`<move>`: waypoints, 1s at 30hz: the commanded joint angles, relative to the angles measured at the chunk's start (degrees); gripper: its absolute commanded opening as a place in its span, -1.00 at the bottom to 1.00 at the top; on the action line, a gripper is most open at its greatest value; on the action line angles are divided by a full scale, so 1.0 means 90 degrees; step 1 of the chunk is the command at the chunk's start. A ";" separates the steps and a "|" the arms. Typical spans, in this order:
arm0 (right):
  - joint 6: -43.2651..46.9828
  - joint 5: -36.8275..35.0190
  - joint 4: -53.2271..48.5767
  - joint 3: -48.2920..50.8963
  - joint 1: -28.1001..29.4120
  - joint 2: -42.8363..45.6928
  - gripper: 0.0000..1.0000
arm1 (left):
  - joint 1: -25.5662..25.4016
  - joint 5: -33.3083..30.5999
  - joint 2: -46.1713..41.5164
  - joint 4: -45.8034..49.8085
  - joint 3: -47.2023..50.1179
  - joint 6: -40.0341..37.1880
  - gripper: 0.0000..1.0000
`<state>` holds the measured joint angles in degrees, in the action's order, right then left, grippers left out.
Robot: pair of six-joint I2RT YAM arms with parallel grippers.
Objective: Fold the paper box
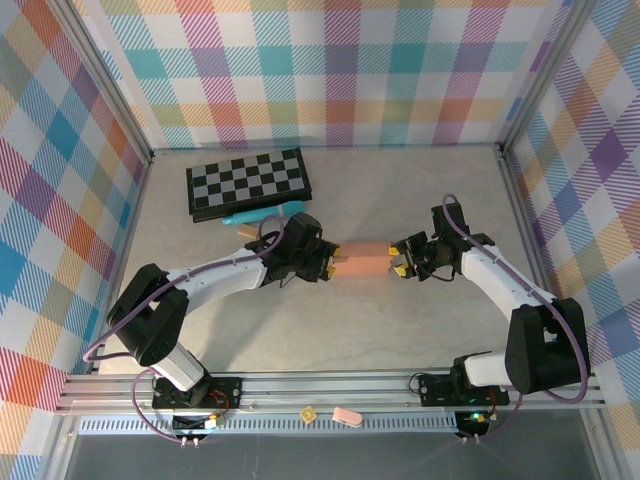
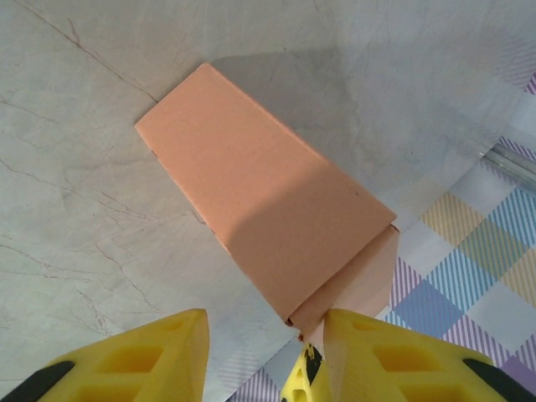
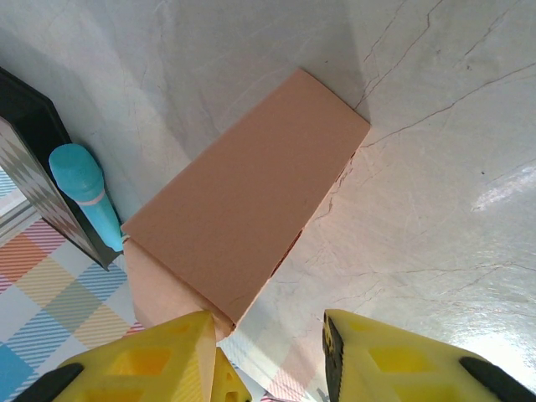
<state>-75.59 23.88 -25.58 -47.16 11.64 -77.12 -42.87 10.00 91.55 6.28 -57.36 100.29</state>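
Observation:
The paper box (image 1: 362,261) is a salmon-orange closed shape held above the table between my two grippers. My left gripper (image 1: 328,264) stands at its left end and is part open. In the left wrist view the box (image 2: 260,201) stretches away from the gripper (image 2: 264,327), and its near end flap rests against the right-hand yellow finger (image 2: 394,356). My right gripper (image 1: 402,258) stands part shut at the box's right end. In the right wrist view the box (image 3: 243,209) has its near corner beside the left-hand finger (image 3: 155,356) of the gripper (image 3: 268,327).
A black-and-grey chequered board (image 1: 250,182) lies at the back left, with a teal stick (image 1: 262,212) and a small tan block (image 1: 245,230) in front of it. The board (image 3: 33,167) and teal stick (image 3: 84,197) lie just beyond the box. Checked walls enclose the table.

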 commanded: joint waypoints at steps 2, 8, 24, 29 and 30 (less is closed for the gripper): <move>-0.0020 -0.0398 -0.0771 0.0110 -0.0004 -0.0170 -0.23 | -0.0038 0.0161 0.0147 0.0619 0.0041 -0.0099 -0.28; -0.0060 -0.0378 -0.0799 0.0091 -0.0004 -0.0196 -0.23 | -0.0050 0.0149 0.0236 0.0449 0.0213 -0.0050 -0.38; -0.1220 -0.1504 -0.1314 -0.0871 0.0800 0.0646 0.48 | -0.0012 -0.0318 -0.0303 0.0865 -0.1198 -0.1655 0.80; -0.2855 -0.2334 -0.0783 -0.0857 0.1713 0.0573 0.69 | 0.0260 -0.0386 -0.0923 0.1017 -0.1279 -0.2389 0.76; -0.3058 -0.2453 -0.0640 -0.0896 0.1818 0.0457 0.73 | 0.0355 -0.0377 -0.1041 0.1303 -0.1341 -0.2730 0.75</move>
<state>-92.62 7.33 -33.65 -54.02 26.24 -71.22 -41.87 7.79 85.93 14.13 -66.98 83.42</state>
